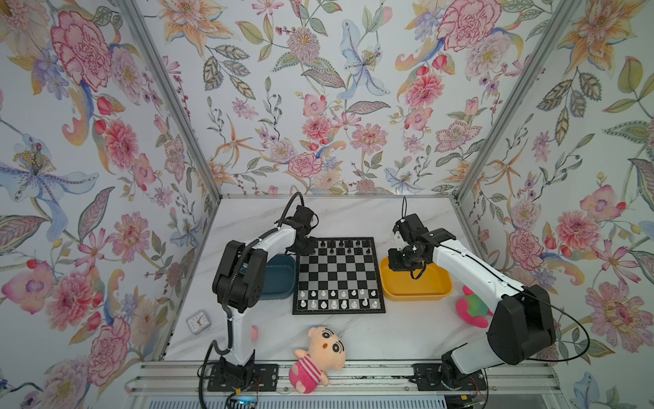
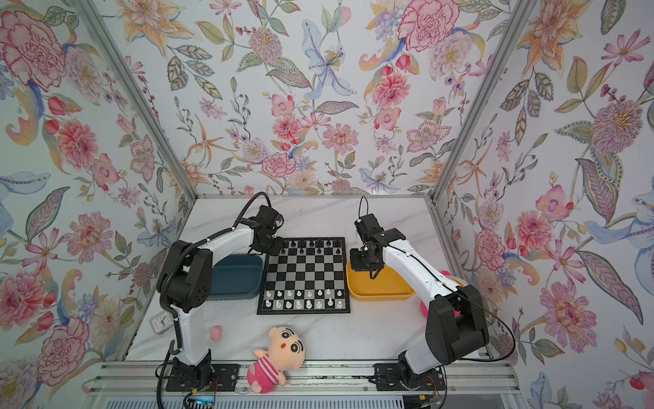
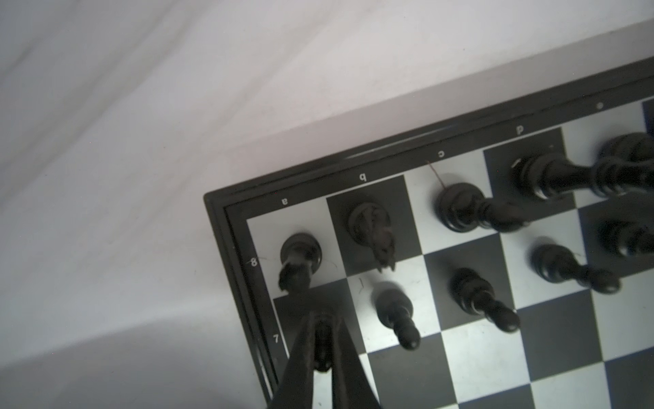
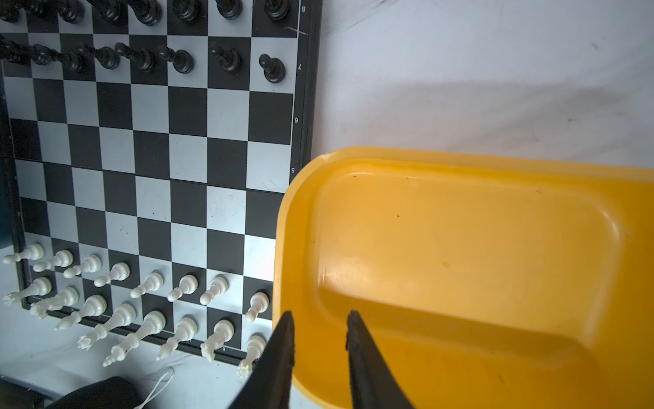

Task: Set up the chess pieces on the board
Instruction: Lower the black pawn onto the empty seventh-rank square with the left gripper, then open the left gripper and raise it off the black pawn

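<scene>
The board (image 1: 338, 272) lies mid-table in both top views. Black chess pieces (image 1: 339, 247) fill its two far rows and white chess pieces (image 1: 336, 299) its two near rows. My left gripper (image 3: 322, 318) is at the board's far left corner, shut on a black pawn (image 3: 322, 343) over the dark corner square of the second far row. I cannot tell whether the pawn touches the board (image 3: 488, 354). In a top view the left gripper (image 1: 306, 248) hides that corner. My right gripper (image 4: 320, 315) hangs open over the yellow tray (image 4: 460, 248), nothing between its fingers.
A blue tray (image 1: 279, 279) sits left of the board, partly under the left arm, and the yellow tray (image 1: 417, 287) sits on its right. A plush doll (image 1: 318, 357) lies at the front edge, a pink-green plush (image 1: 472, 308) at the right, and a small clock (image 1: 199, 320) at the left.
</scene>
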Controlling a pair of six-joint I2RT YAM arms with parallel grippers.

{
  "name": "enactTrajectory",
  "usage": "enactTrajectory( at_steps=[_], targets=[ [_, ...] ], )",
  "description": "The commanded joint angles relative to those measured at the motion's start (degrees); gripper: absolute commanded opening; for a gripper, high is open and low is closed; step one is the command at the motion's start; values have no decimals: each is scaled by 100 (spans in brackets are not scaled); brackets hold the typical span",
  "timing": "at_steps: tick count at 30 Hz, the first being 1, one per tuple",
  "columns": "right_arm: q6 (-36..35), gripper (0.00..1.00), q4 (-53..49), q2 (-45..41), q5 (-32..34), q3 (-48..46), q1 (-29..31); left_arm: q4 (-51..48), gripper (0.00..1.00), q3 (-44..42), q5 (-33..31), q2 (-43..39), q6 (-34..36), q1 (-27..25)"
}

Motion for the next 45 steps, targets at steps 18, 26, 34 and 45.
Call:
enactTrajectory(
  at_steps=[18,26,34,45],
  targets=[
    [41,28,18,-211,-52,-50,-37,-363,24,200,-41,-249,124,-88],
    [33,28,23,-306,-15,-28,-37,-484,26,373,-103,-577,133,-134],
    [-242,29,-163,-580,237,203,-166,-297,26,433,-550,-1685,282,-151],
    [-768,54,463,-1586,607,294,-780,3500,71,-2328,-1503,-5321,1082,-111]
  ],
)
